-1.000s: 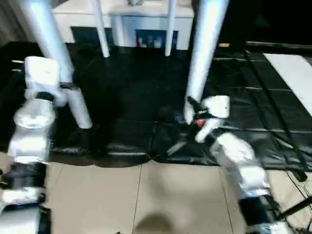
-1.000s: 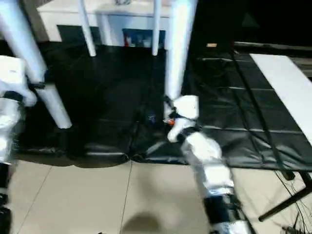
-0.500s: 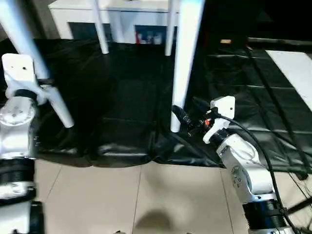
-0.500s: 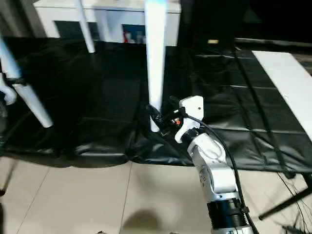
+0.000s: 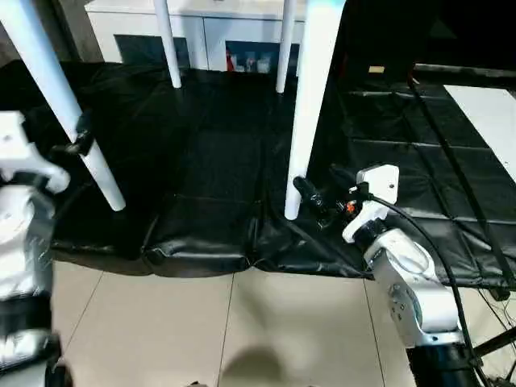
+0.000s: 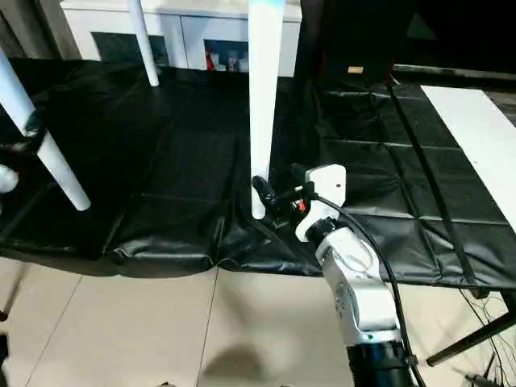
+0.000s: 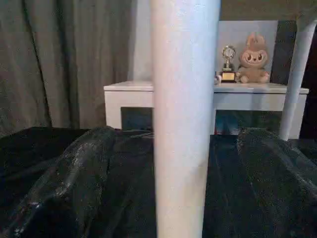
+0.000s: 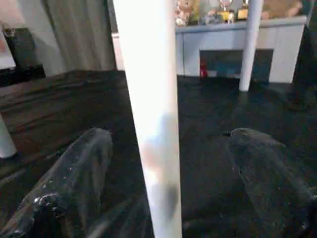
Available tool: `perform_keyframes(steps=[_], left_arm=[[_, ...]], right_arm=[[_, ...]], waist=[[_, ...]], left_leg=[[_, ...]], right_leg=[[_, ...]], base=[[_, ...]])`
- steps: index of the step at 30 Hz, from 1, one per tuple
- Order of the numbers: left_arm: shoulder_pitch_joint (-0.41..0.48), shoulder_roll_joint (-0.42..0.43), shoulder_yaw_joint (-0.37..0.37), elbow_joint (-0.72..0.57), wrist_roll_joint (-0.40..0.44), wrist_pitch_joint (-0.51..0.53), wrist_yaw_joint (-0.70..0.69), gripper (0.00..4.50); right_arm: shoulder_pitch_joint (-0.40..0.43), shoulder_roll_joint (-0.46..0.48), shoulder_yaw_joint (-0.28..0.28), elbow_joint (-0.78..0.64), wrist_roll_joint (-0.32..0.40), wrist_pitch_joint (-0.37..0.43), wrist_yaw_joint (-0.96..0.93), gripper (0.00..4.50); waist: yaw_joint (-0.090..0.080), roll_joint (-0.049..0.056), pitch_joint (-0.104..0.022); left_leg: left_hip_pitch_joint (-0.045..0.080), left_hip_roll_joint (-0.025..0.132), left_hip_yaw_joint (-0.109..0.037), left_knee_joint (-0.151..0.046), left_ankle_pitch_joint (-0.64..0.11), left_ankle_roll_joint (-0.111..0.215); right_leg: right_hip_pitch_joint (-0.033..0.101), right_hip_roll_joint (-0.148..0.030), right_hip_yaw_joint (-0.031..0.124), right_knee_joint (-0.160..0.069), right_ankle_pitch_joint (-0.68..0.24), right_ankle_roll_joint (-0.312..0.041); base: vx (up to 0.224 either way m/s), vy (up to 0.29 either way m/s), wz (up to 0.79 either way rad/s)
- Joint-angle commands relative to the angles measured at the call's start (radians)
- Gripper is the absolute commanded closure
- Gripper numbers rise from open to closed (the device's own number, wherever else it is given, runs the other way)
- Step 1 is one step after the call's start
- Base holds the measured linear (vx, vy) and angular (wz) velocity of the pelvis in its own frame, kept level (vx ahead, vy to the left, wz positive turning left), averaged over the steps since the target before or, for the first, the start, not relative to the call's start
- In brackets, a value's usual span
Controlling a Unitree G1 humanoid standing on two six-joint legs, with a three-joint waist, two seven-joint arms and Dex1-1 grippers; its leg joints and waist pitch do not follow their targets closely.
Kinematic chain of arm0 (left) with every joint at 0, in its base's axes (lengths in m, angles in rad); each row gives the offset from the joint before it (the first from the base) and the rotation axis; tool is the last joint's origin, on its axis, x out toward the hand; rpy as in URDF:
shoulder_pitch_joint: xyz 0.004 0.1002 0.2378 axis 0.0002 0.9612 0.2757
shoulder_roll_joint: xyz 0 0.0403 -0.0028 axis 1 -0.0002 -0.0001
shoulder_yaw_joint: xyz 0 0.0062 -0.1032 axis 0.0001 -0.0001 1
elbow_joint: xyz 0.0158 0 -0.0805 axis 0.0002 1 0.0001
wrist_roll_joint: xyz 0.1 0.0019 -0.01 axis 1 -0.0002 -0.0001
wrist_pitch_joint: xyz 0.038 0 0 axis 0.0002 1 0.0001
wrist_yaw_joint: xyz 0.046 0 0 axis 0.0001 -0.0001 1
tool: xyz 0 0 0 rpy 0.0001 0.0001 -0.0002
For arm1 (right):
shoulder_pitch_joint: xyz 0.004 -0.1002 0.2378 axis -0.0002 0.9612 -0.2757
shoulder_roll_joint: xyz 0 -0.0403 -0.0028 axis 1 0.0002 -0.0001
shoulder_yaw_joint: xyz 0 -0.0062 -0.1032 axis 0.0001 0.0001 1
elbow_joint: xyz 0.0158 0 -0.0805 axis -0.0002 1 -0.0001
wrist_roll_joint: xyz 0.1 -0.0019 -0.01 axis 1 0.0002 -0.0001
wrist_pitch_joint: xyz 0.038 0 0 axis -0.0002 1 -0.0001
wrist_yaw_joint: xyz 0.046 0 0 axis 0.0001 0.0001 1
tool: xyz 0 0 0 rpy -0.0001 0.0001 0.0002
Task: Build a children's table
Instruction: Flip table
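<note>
The children's table stands on its four white legs on the black mat; its top is out of view above. My right gripper (image 5: 316, 189) is open low around the near right leg (image 5: 310, 105), just above its foot. In the right wrist view that leg (image 8: 151, 109) rises between the two black fingers (image 8: 74, 183) with a gap on each side. My left gripper (image 7: 173, 134) is open around the near left leg (image 5: 56, 89), which stands between its fingers (image 7: 74, 173) without touching them. The two far legs (image 5: 167, 44) (image 5: 284, 48) stand by the cabinet.
A wrinkled black mat (image 5: 210, 161) covers a worktable under the children's table, ending above pale tiles (image 5: 242, 322) near me. A white cabinet with glass doors (image 5: 242, 24) stands behind, bearing a plush toy (image 7: 252, 59) and a trophy (image 7: 228, 54). A white board (image 5: 492, 113) lies at the right.
The camera has tilted and steadied. My left arm has drawn back towards the picture's left, away from the near left leg. My right gripper stays around the near right leg's foot.
</note>
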Motion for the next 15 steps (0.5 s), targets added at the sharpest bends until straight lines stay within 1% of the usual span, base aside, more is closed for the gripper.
perform_keyframes(steps=[1, 2, 3, 4, 5, 6, 7, 8, 9, 10, 11, 12, 13, 14, 15], left_arm=[[0.081, -0.024, 0.039, -0.131, -0.066, 0.046, -0.018, 0.08], [0.096, -0.027, 0.042, -0.150, -0.073, 0.055, -0.018, 0.08], [0.123, -0.034, 0.045, -0.185, -0.086, 0.072, -0.020, 0.08], [0.129, -0.035, 0.044, -0.194, -0.089, 0.077, -0.021, 0.08], [0.163, -0.043, 0.031, -0.251, -0.091, 0.098, -0.015, 0.08], [0.217, -0.064, -0.012, -0.352, -0.076, 0.128, 0.010, 0.08], [0.239, -0.074, -0.034, -0.395, -0.067, 0.138, 0.027, 0.08], [0.259, -0.095, -0.056, -0.442, -0.061, 0.161, 0.059, 0.08], [0.277, -0.112, -0.081, -0.481, -0.043, 0.183, 0.093, 0.08], [0.291, -0.134, -0.110, -0.512, -0.017, 0.195, 0.125, 0.08], [0.299, -0.149, -0.133, -0.531, -0.002, 0.207, 0.145, 0.08], [0.310, -0.163, -0.174, -0.539, 0.036, 0.209, 0.155, 0.08], [0.317, -0.180, -0.215, -0.536, 0.082, 0.201, 0.164, 0.08], [0.318, -0.201, -0.231, -0.527, 0.103, 0.198, 0.179, 0.08], [0.317, -0.204, -0.232, -0.524, 0.106, 0.196, 0.182, 0.08]], right_arm=[[0.017, -0.010, 0.001, -0.044, 0.006, 0.021, -0.004, 0.42], [0.020, -0.012, 0.001, -0.048, 0.007, 0.024, -0.003, 0.42], [0.026, -0.015, 0.001, -0.053, 0.006, 0.027, -0.003, 0.42], [0.027, -0.015, 0.001, -0.054, 0.006, 0.028, -0.003, 0.42], [0.035, -0.020, -0.001, -0.063, 0.002, 0.032, -0.006, 0.42], [0.048, -0.028, -0.004, -0.075, -0.018, 0.038, -0.025, 0.42], [0.054, -0.031, -0.005, -0.078, -0.031, 0.040, -0.037, 0.42], [0.059, -0.034, -0.006, -0.082, -0.044, 0.050, -0.053, 0.42], [0.062, -0.038, -0.005, -0.082, -0.067, 0.064, -0.077, 0.42], [0.062, -0.039, -0.009, -0.078, -0.090, 0.078, -0.108, 0.42], [0.060, -0.035, -0.013, -0.074, -0.100, 0.089, -0.130, 0.42], [0.057, -0.030, -0.018, -0.073, -0.113, 0.102, -0.157, 0.42], [0.052, -0.024, -0.019, -0.074, -0.123, 0.117, -0.182, 0.42], [0.050, -0.021, -0.015, -0.081, -0.128, 0.127, -0.191, 0.42], [0.049, -0.021, -0.014, -0.082, -0.129, 0.128, -0.191, 0.42]], waist=[[-0.004, 0.017, -0.061], [-0.004, 0.015, -0.060], [-0.004, 0.016, -0.060], [-0.005, 0.019, -0.058], [-0.004, 0.018, -0.056], [-0.003, 0.017, -0.054], [-0.003, 0.013, -0.051], [0.000, 0.014, -0.047], [0.000, 0.014, -0.050], [-0.003, 0.003, -0.046], [0.000, 0.008, -0.043], [-0.002, 0.007, -0.044], [-0.004, 0.008, -0.044], [-0.004, 0.005, -0.045], [-0.005, 0.004, -0.046]], left_leg=[[-0.008, 0.038, 0.000, -0.082, -0.084, -0.007], [-0.010, 0.042, 0.000, -0.084, -0.083, -0.008], [-0.006, 0.040, 0.003, -0.081, -0.089, -0.007], [-0.007, 0.038, 0.003, -0.083, -0.108, -0.003], [-0.005, 0.038, 0.004, -0.084, -0.119, -0.001], [-0.004, 0.042, 0.003, -0.087, -0.144, 0.001], [-0.006, 0.046, 0.002, -0.090, -0.154, 0.001], [-0.002, 0.044, 0.005, -0.091, -0.176, 0.002], [0.001, 0.045, 0.007, -0.089, -0.180, 0.000], [-0.002, 0.045, 0.008, -0.092, -0.187, 0.002], [-0.001, 0.043, 0.010, -0.093, -0.203, -0.001], [0.001, 0.042, 0.011, -0.092, -0.209, -0.003], [-0.004, 0.040, 0.009, -0.094, -0.207, -0.006], [-0.004, 0.039, 0.009, -0.093, -0.201, -0.005], [-0.004, 0.038, 0.009, -0.092, -0.200, -0.005]], right_leg=[[0.062, -0.093, 0.049, -0.066, -0.081, -0.165], [0.064, -0.094, 0.049, -0.066, -0.075, -0.172], [0.059, -0.090, 0.048, -0.066, -0.077, -0.172], [0.060, -0.088, 0.049, -0.070, -0.101, -0.168], [0.058, -0.088, 0.049, -0.073, -0.122, -0.164], [0.055, -0.089, 0.050, -0.076, -0.162, -0.159], [0.057, -0.091, 0.050, -0.078, -0.186, -0.155], [0.050, -0.088, 0.051, -0.084, -0.231, -0.147], [0.050, -0.086, 0.051, -0.082, -0.237, -0.144], [0.051, -0.085, 0.051, -0.086, -0.264, -0.135], [0.047, -0.085, 0.051, -0.092, -0.325, -0.114], [0.045, -0.084, 0.053, -0.093, -0.342, -0.104], [0.048, -0.084, 0.053, -0.095, -0.366, -0.082], [0.047, -0.084, 0.054, -0.099, -0.380, -0.056], [0.045, -0.083, 0.055, -0.100, -0.385, -0.048]], base=[[0.000, 0.000, 0.00], [0.000, 0.000, 0.00], [0.000, 0.000, 0.00], [0.000, 0.000, 0.00], [0.000, 0.000, 0.00], [0.000, 0.000, 0.00], [0.000, 0.000, 0.00], [0.000, 0.000, 0.00], [0.000, 0.000, 0.00], [0.000, 0.000, 0.00], [0.000, 0.000, 0.00], [0.000, 0.000, 0.00], [0.000, 0.000, 0.00], [0.000, 0.000, 0.00], [0.000, 0.000, 0.00]])
